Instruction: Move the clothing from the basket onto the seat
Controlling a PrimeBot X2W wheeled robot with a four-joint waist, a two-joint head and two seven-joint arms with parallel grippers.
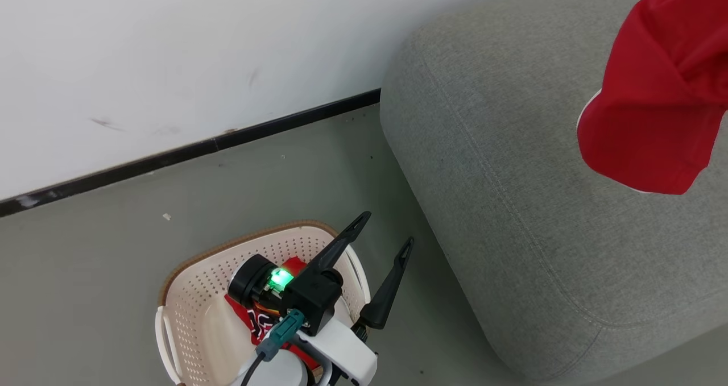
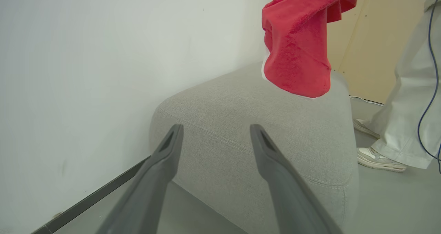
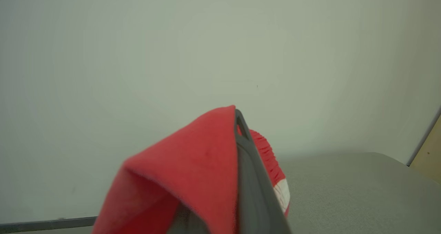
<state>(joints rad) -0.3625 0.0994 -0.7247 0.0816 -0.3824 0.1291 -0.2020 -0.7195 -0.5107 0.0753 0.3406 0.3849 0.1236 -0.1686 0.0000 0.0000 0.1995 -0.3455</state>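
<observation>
The step in hand is, I judge, the carrying of the first piece of clothing to the seat (image 1: 512, 147). The right gripper (image 3: 238, 116) is closed tight on a red jersey (image 1: 654, 102), and the cloth folds over its fingers. This jersey hangs above the seat, over the far right part of its top, and its lower hem does not seem to touch the cushion. The next move calls for bringing it lower over the middle of the seat and then opening the fingers, so the thin cloth falls on the top and does not slide off the rounded edge. The second jersey (image 1: 259, 320) lies in the basket (image 1: 193, 295), which stands on the floor (image 1: 114, 249) near the front left corner of the seat. The left gripper (image 1: 386, 228) hovers over the basket with its fingers spread wide and holding nothing, pointing toward the seat. The seat is grey woven fabric with a stitched seam, and it stands against a white wall (image 1: 170, 62) with a black skirting line (image 1: 284, 121). Beyond the seat, a person's legs (image 2: 406, 123) in pale trousers stand near a beige panel (image 2: 365, 54).
</observation>
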